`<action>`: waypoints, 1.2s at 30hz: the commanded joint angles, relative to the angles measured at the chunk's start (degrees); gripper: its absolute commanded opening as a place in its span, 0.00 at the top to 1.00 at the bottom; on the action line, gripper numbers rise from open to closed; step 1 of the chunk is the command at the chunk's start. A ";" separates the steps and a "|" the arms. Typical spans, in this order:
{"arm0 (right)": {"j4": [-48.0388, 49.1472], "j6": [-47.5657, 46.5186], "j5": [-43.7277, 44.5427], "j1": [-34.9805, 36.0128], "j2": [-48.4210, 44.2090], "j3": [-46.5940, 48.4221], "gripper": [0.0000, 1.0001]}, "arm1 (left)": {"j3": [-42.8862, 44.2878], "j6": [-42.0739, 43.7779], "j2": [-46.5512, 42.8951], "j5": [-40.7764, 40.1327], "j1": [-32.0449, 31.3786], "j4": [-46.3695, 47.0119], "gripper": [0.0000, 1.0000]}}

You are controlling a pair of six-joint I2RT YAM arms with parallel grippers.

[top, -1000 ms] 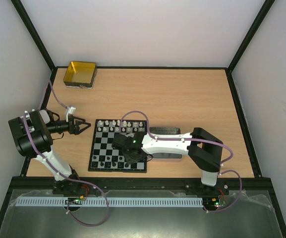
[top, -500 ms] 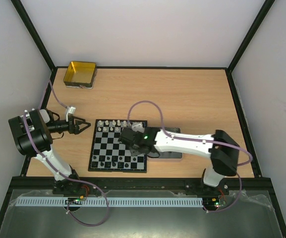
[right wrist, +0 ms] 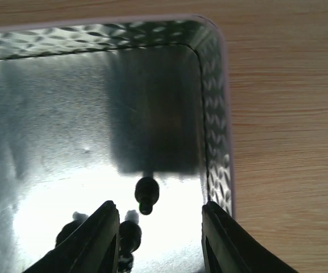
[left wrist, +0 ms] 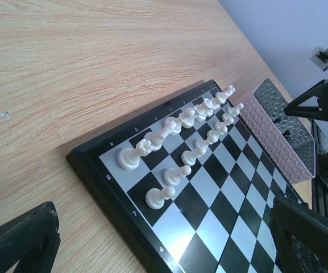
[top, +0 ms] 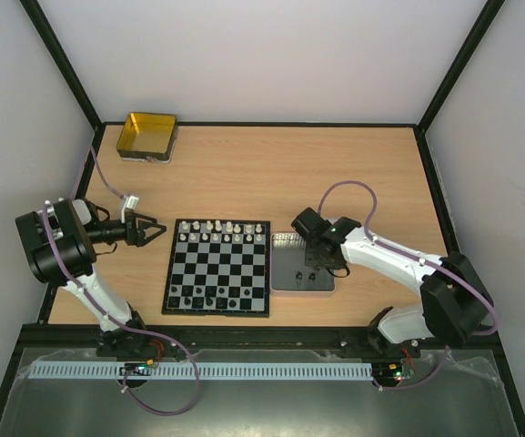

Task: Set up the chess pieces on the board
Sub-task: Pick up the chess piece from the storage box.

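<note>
Found the board (top: 217, 269) flat on the tabletop (top: 335, 173), in front of the two arms and between them, its right edge just beside the silver tray (top: 285, 284). Saw white chess pieces (top: 220, 232) standing upright in the two far rows, and a few black chess pieces (top: 209, 296) in the nearest row, too small from above to tell which kind. Saw the left pincer (top: 156, 231) released, spread wide, hovering just left of the far left corner of the board and holding nothing. Looked from its wrist camera along both white rows (left wrist: 172, 126), with the dark fingers (left wrist: 21, 244) at the two lower corners of the view. Found the right pincer (top: 319, 264) over the tray, also released, its fingers (right wrist: 104, 239) apart and nothing gripped between them. Noticed below it some more black pieces lying on the shiny floor of the tray, one (right wrist: 146, 194) near the patterned right wall (right wrist: 215, 131), others partly hidden behind the left finger. Spotted the gold tin (top: 146, 137) well apart, at the far left corner.
</note>
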 commanded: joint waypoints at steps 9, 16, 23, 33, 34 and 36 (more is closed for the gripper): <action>6.31 -3.27 -5.19 -3.04 1.61 -4.10 0.68 | 1.36 3.91 1.23 2.35 0.36 -2.87 0.00; 8.03 -3.80 -5.34 -3.19 3.21 -5.32 0.73 | 1.52 4.63 1.46 2.45 0.45 -3.58 0.00; 8.98 -4.00 -5.17 -3.49 3.54 -6.71 0.86 | 1.85 5.43 1.83 2.53 0.58 -4.33 0.00; 7.89 -3.66 -2.98 -3.59 3.54 -5.47 0.97 | 2.02 6.63 2.12 2.78 0.69 -5.48 0.00; 7.32 -3.72 -2.73 -3.56 3.59 -5.08 0.98 | 2.13 6.79 2.14 2.74 0.71 -5.64 0.00; 6.09 -4.06 -2.24 -3.56 3.01 -3.94 0.98 | 2.21 7.18 2.32 2.81 0.76 -6.03 0.00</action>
